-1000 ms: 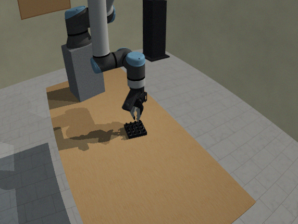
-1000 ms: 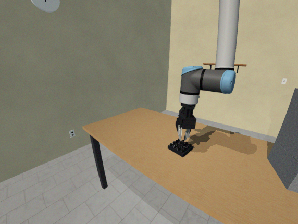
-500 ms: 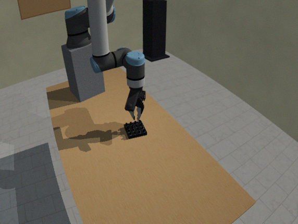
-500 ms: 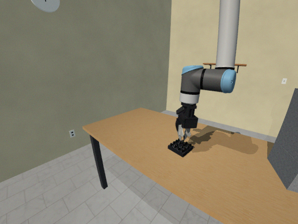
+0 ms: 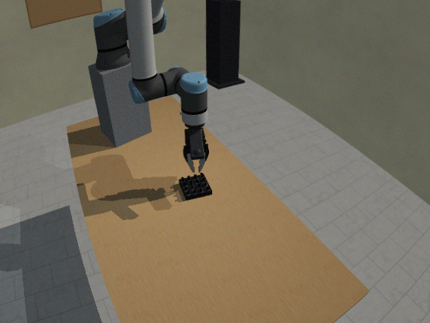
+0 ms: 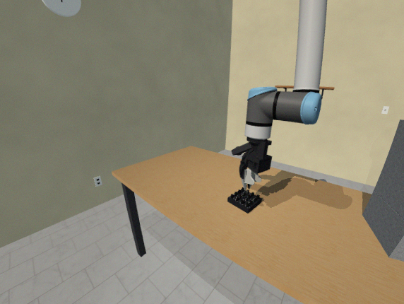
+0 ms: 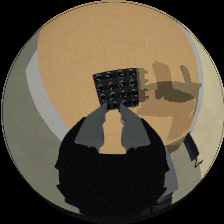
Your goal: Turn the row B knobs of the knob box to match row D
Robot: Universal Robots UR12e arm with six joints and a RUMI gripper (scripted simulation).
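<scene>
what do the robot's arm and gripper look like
The arm has light grey tubes, dark grey joints and blue caps, with a pale ring at the wrist. The gripper has a blocky black body and two grey, tapering fingers.

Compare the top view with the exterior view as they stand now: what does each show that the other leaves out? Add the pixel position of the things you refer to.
Only the top view: the black pillar [image 5: 222, 41] standing on the floor beyond the table, and the arm's shoulder above the grey pedestal [image 5: 122, 109] [image 6: 386, 198].

Only the exterior view: a table leg [image 6: 133, 220], the wall outlet [image 6: 97, 181] and part of a round wall clock [image 6: 65, 7].

Both: the gripper [image 5: 196, 171] [image 6: 247, 190] just above the knob box [image 5: 195, 187] [image 6: 244, 201] on the wooden table [image 5: 225, 255] [image 6: 183, 180]. Neither makes the knob marks readable.
</scene>
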